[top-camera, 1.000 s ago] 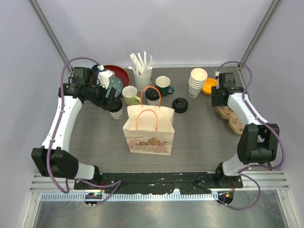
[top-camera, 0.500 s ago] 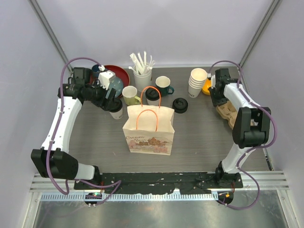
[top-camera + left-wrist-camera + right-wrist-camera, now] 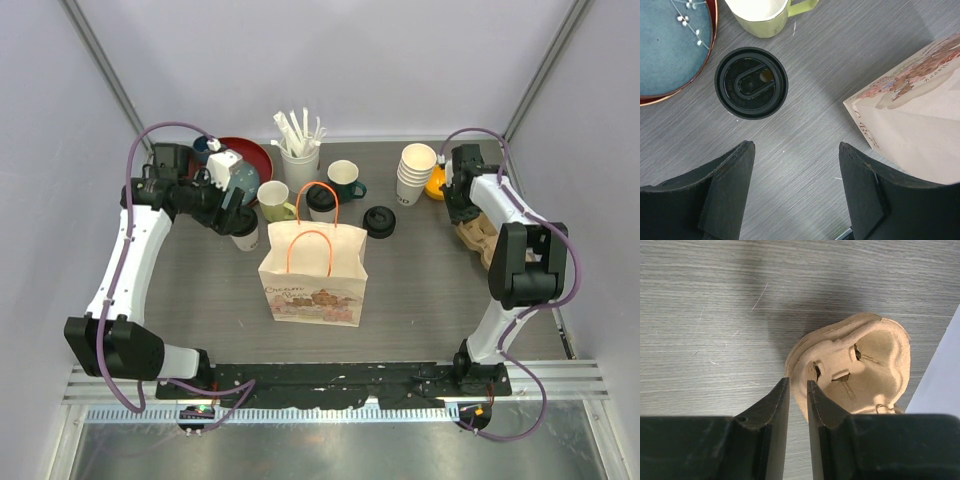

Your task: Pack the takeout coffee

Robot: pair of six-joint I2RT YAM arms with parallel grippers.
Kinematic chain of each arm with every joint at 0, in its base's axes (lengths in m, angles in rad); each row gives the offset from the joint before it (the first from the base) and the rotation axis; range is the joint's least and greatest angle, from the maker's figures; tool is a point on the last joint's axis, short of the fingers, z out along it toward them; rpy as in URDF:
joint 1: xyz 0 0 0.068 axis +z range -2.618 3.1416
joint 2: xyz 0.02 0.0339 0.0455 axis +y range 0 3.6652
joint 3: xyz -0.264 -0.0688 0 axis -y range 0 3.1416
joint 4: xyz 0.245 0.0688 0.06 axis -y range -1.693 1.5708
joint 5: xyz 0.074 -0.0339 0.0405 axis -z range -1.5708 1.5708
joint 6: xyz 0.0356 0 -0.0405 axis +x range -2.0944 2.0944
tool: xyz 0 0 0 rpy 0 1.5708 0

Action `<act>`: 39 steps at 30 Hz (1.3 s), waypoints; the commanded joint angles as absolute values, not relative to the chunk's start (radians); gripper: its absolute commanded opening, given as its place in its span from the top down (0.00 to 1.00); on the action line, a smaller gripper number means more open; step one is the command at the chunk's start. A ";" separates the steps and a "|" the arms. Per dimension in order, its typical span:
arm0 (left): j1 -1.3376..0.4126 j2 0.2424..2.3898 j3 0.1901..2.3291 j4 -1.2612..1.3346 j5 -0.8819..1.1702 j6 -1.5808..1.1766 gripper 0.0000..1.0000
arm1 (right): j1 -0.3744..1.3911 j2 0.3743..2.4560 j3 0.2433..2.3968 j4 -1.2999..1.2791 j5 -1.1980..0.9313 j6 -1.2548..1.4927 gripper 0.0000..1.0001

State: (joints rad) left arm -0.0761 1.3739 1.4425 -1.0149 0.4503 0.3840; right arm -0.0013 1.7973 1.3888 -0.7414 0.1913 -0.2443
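One takeout coffee cup [image 3: 245,235], cream with a black lid, stands left of the paper bag [image 3: 315,265]. My left gripper [image 3: 232,212] hovers over it. In the left wrist view the lid [image 3: 751,83] lies ahead of the gripper [image 3: 796,147] and a little left, outside the wide-open, empty jaws. The second lidded cup [image 3: 321,202] stands behind the bag. My right gripper [image 3: 458,212] is at the right side, over the brown pulp cup carrier [image 3: 485,245]. In the right wrist view the gripper [image 3: 798,382] is shut to a thin slit with the carrier's rim [image 3: 855,365] between its fingertips, holding nothing.
A black round lid [image 3: 379,221] lies right of the bag's handles. At the back are a yellow mug [image 3: 273,197], a green mug [image 3: 345,178], a stack of lidless cups [image 3: 415,172], an orange dish [image 3: 441,180], a cup of wrapped sticks [image 3: 298,150] and a blue plate on a red plate [image 3: 670,40].
My right arm has folded in and its gripper has shifted slightly towards the back, by the carrier's back end. The left arm has hardly moved.
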 commanded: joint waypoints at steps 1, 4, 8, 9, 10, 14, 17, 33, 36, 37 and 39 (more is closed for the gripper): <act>-0.072 1.335 1.440 -1.026 0.474 0.410 0.28 | 0.000 1.810 1.440 -0.742 0.198 -0.238 0.74; -0.072 1.336 1.440 -1.028 0.472 0.410 0.28 | 0.000 1.822 1.451 -0.749 0.201 -0.239 0.74; -0.072 1.336 1.439 -1.032 0.471 0.411 0.28 | 0.000 1.836 1.460 -0.749 0.204 -0.239 0.76; -0.072 1.335 1.436 -1.032 0.471 0.414 0.28 | 0.000 1.839 1.462 -0.749 0.203 -0.239 0.77; -0.072 1.336 1.436 -1.031 0.471 0.414 0.28 | 0.000 1.845 1.462 -0.749 0.204 -0.239 0.78; -0.072 1.335 1.434 -1.031 0.472 0.414 0.28 | -0.002 1.850 1.466 -0.750 0.199 -0.239 0.78; -0.072 1.335 1.437 -1.034 0.477 0.413 0.28 | -0.003 1.848 1.468 -0.747 0.203 -0.239 0.78; -0.072 1.342 1.450 -1.043 0.488 0.411 0.28 | -0.014 1.858 1.463 -0.745 0.198 -0.213 0.84; -0.072 1.342 1.448 -1.046 0.488 0.414 0.28 | -0.017 1.844 1.465 -0.746 0.192 -0.207 0.95; -0.072 1.344 1.448 -1.046 0.488 0.414 0.28 | -0.018 1.839 1.466 -0.744 0.187 -0.207 0.96; -0.072 1.345 1.448 -1.048 0.489 0.414 0.28 | -0.021 1.830 1.468 -0.746 0.178 -0.203 0.98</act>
State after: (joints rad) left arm -0.0761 1.3640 1.4357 -1.0401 0.4648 0.4015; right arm -0.0116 1.8580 1.4300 -0.7502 0.1993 -0.2146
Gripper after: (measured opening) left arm 0.722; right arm 0.057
